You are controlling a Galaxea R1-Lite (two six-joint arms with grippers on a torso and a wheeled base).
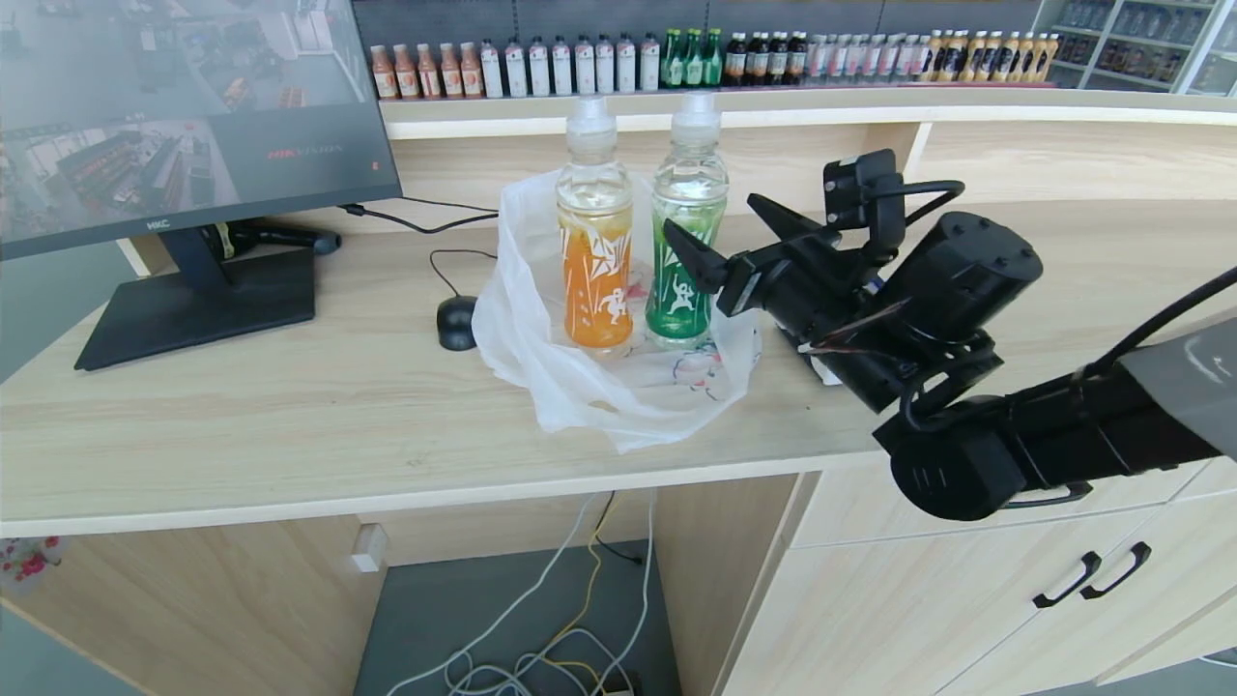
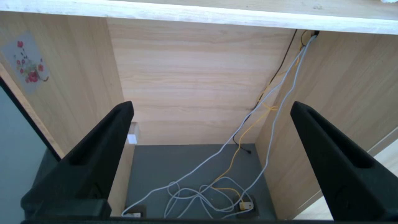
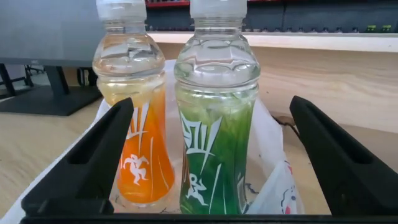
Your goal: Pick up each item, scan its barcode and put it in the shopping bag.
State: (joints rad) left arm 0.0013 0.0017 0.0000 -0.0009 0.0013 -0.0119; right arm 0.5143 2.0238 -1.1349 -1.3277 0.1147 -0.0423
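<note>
Tool R (image 1: 715, 220) wide open, empty, near green bottle (image 1: 688, 184) in bag (image 1: 541, 377); tool L (image 2: 211, 155) likewise, below countertop (image 2: 186, 9).

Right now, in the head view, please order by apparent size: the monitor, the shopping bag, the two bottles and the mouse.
1. monitor, largest
2. shopping bag
3. orange bottle and green bottle: alike, so no ranking between them
4. mouse, smallest
</note>
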